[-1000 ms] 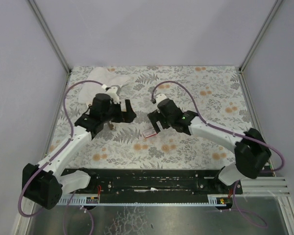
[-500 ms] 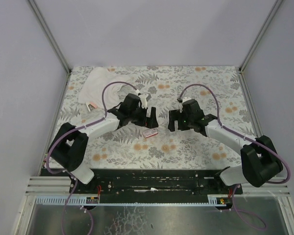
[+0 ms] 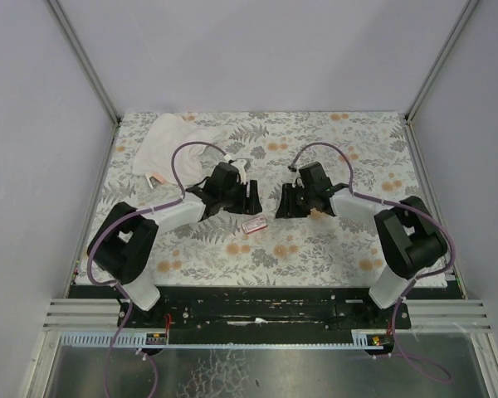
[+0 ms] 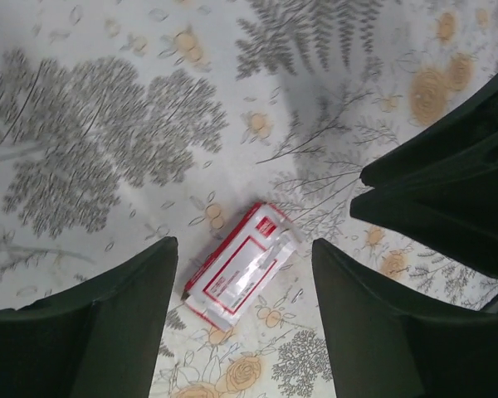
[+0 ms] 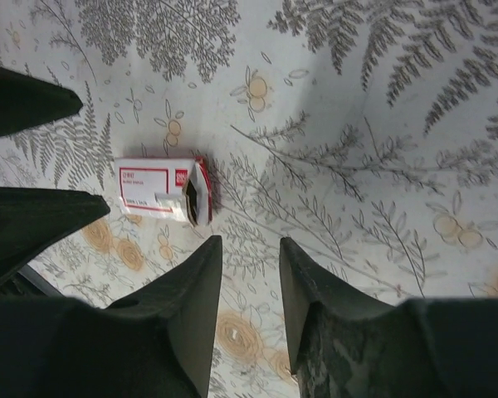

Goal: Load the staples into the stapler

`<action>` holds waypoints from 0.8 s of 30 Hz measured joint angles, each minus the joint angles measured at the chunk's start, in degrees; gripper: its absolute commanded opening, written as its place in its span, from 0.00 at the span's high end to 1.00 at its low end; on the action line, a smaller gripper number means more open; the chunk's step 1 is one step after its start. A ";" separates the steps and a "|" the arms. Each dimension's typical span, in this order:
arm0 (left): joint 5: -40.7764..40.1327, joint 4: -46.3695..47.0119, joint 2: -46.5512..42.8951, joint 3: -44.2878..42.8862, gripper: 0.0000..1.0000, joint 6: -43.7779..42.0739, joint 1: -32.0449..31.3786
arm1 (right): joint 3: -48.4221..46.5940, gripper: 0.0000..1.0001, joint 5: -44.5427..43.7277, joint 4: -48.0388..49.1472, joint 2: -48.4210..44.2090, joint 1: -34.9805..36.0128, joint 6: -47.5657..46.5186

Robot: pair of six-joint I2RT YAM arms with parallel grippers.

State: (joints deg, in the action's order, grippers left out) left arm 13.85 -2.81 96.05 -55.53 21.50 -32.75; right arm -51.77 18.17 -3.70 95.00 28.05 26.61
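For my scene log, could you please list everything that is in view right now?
staple box: one, red with pale label, flat on the table near its centre, one end open
stapler: one, pinkish, small, at the cloth's near edge, left side
cloth: one, white, crumpled, far left corner
table: one, pale floral cover
left gripper: one, black, fingers apart, empty, by the box
right gripper: one, black, fingers narrowly apart, empty, by the box

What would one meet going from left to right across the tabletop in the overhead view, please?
the white cloth → the red staple box → the right gripper
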 measured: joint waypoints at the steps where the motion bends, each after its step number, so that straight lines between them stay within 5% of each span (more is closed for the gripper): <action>1: -1.09 0.44 -0.31 0.81 0.36 1.20 0.00 | -0.79 0.61 0.92 0.39 1.29 0.00 0.39; 12: -6.14 3.26 -5.70 14.01 0.39 15.26 0.02 | -4.55 0.69 5.97 2.19 8.28 0.00 2.08; 24: -5.92 7.65 -6.16 16.81 0.49 20.31 0.02 | -5.70 0.69 10.67 4.07 12.28 0.00 3.17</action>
State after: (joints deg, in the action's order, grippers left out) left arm 7.92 4.84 89.89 -38.72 41.80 -32.73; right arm -57.47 28.84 0.36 107.28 28.05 29.78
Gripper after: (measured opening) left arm 0.532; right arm 0.313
